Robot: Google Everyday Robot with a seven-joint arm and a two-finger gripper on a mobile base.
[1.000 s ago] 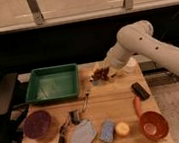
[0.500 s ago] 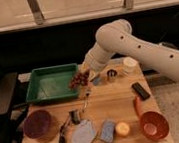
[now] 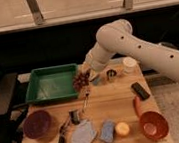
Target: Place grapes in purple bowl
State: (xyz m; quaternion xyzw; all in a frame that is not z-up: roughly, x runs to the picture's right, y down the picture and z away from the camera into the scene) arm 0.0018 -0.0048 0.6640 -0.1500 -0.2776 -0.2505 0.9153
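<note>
My gripper (image 3: pixel 85 75) hangs over the table just right of the green tray, shut on the grapes (image 3: pixel 81 81), a small dark reddish-purple cluster that dangles below the fingers above the wood. The white arm reaches in from the right and hides most of the hand. The purple bowl (image 3: pixel 38 124), round and dark maroon, stands at the front left corner of the table, well down and left of the gripper. Nothing lies in it.
A green rectangular tray (image 3: pixel 52 83) lies at the back left. An orange bowl (image 3: pixel 153 124) and an orange carrot-like piece (image 3: pixel 137 105) are at the front right. A knife (image 3: pixel 62 139), a grey cloth (image 3: pixel 83 136), a blue sponge (image 3: pixel 107 130), a yellow piece (image 3: pixel 122 128), a black block (image 3: pixel 140 90) and a white cup (image 3: pixel 130 64) are scattered about.
The arm has swung left across the table's back, carrying the grapes from near the white cup towards the green tray's right edge.
</note>
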